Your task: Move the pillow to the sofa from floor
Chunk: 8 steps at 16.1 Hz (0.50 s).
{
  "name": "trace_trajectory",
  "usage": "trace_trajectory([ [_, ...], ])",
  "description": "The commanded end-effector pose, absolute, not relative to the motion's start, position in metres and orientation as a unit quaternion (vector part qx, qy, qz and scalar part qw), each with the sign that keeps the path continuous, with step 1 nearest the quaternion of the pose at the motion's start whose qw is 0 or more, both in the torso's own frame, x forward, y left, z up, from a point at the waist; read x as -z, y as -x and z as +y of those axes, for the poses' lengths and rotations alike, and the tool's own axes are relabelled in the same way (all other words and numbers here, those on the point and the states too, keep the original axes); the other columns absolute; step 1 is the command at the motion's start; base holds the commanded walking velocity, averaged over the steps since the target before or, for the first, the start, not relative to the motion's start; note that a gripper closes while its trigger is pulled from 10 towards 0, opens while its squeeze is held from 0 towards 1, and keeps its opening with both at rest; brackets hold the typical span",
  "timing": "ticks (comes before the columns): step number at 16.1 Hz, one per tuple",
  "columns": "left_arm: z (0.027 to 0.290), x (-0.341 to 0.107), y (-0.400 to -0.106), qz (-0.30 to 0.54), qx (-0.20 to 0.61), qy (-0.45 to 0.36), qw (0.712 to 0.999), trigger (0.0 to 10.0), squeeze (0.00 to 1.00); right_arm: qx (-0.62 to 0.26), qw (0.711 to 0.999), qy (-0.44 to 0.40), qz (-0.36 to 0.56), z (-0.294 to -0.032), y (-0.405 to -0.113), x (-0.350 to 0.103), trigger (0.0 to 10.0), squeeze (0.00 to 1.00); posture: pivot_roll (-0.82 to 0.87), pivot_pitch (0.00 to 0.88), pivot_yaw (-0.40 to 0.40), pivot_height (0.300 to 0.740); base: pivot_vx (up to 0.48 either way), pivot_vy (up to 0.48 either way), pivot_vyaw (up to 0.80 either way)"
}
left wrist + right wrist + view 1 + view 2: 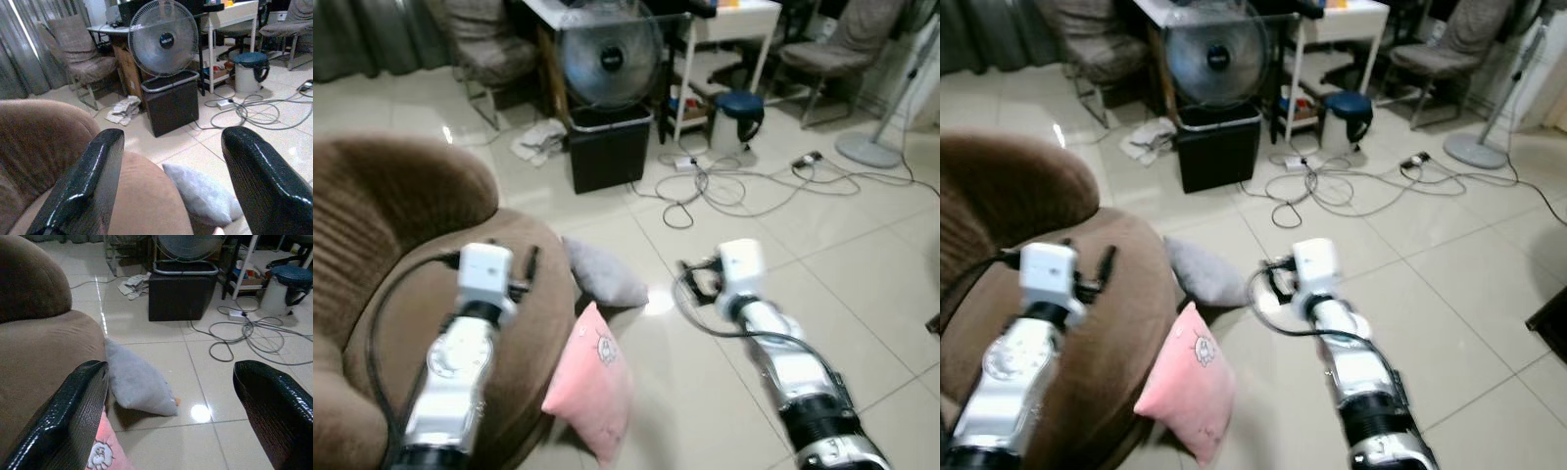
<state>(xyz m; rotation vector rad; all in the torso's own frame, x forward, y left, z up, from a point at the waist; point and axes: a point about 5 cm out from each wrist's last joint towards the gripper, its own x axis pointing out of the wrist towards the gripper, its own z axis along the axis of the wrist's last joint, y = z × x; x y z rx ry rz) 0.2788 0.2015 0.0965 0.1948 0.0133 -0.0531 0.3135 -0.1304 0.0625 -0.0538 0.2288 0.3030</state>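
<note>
tiled floor (862,264) with cables, fan (609,54) at the back. brown sofa (401,255) on the robot's left. pink pillow (592,382) leans on the sofa front, on the floor; grey pillow (602,274) lies just behind it, also against the sofa. left pincer (168,191) spread wide over the seat, right pincer (171,416) spread wide over the floor right of the pillows, holding nothing. best bet: drop the right pincer onto a pillow corner, pinch deep, lift clear of the sofa edge.

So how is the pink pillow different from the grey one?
The pink pillow stands tilted on a corner against the brown sofa; the grey pillow lies low on the floor. The pink pillow has a small picture; the grey pillow looks plain. Both sit on the tiles beside the sofa.
</note>
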Motion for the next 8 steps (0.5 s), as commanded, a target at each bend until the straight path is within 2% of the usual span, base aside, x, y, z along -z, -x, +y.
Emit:
trace_trajectory([
  [1, 0.1933, -0.1003, -0.2807, -0.005, 0.039, -0.095, 0.995, 10.0, 0.00, -0.132, 0.984, 0.035, 0.112, -0.1446, -0.3152, -0.0651, 10.0, 0.00, 0.05, 0.000, 0.005, 0.740, 0.000, 0.000, 0.00],
  [8, 0.1964, -0.1016, -0.2820, -0.005, 0.036, -0.104, 0.994, 10.0, 0.00, -0.128, 0.984, 0.028, 0.118, -0.1444, -0.3153, -0.0640, 10.0, 0.00, 0.05, 0.000, 0.009, 0.740, 0.000, 0.000, 0.00],
])
